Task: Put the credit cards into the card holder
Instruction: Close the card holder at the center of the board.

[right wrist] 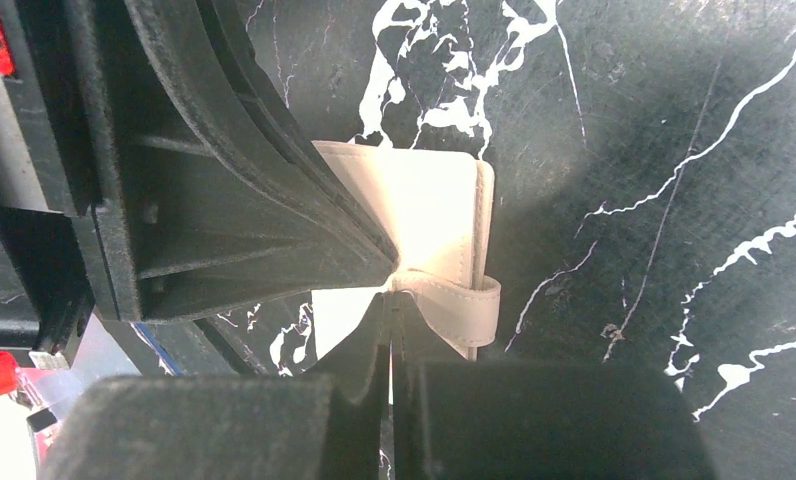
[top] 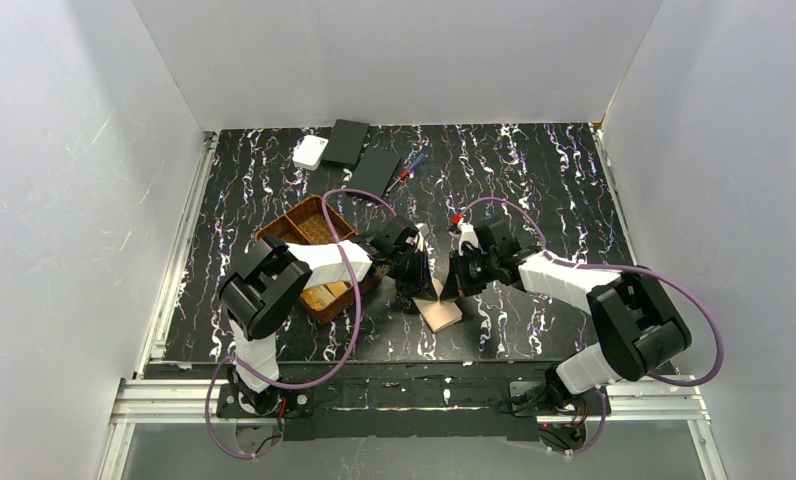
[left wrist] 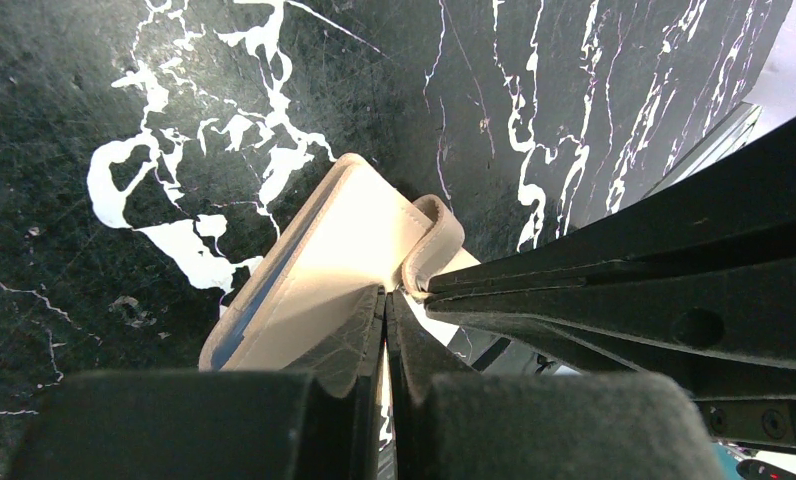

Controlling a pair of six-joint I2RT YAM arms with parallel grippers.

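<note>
The tan card holder (top: 442,314) lies on the black marbled table between both grippers. In the left wrist view the card holder (left wrist: 334,250) shows its cover, its clasp tab and a bluish strip along one edge. My left gripper (left wrist: 386,292) is shut on the holder's cover edge, beside the tab. My right gripper (right wrist: 392,295) is shut on the holder (right wrist: 429,215) at the base of the clasp tab (right wrist: 464,305). From above, the left gripper (top: 421,290) and right gripper (top: 452,290) meet tip to tip over it. Orange-gold credit cards (top: 324,297) lie in the woven tray, partly hidden by my left arm.
The brown woven divided tray (top: 299,225) stands left of the holder under my left arm. A white square box (top: 310,151), two flat black boxes (top: 346,142) (top: 376,170) and pens (top: 411,165) lie at the back. White walls enclose the table.
</note>
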